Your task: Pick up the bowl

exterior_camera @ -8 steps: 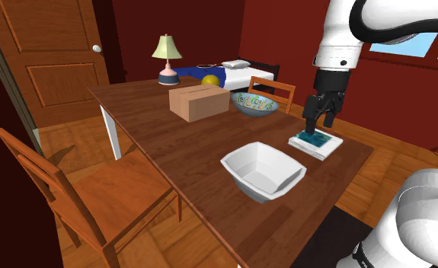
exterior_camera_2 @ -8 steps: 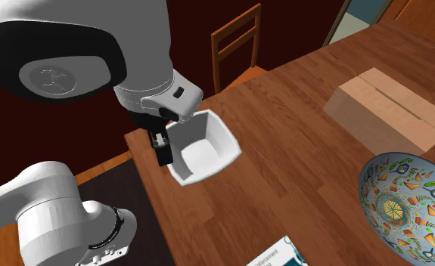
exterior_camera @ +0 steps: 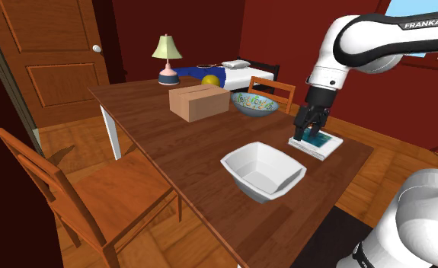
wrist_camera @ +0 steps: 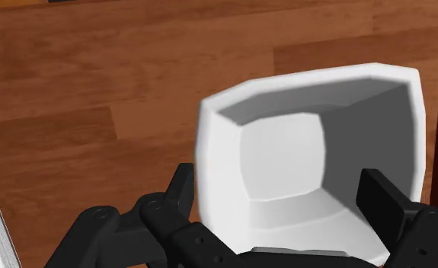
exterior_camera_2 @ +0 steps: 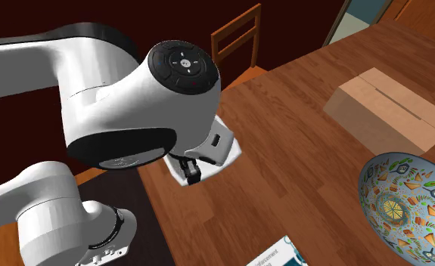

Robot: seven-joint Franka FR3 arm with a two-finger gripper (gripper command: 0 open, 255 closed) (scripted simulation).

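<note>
White arm (exterior_camera: pixel 371 46) link: "FRANKA EM", cut at edge. Book (exterior_camera: pixel 316 143) cover print partly legible: "inforcement".

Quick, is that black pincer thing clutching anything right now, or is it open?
Pincer: open, empty; its fingers stand apart, not touching the white bowl.

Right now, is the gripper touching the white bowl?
Apart. In the shoulder view the open gripper ends clear of the white bowl, with a book and bare table showing between them.
</note>
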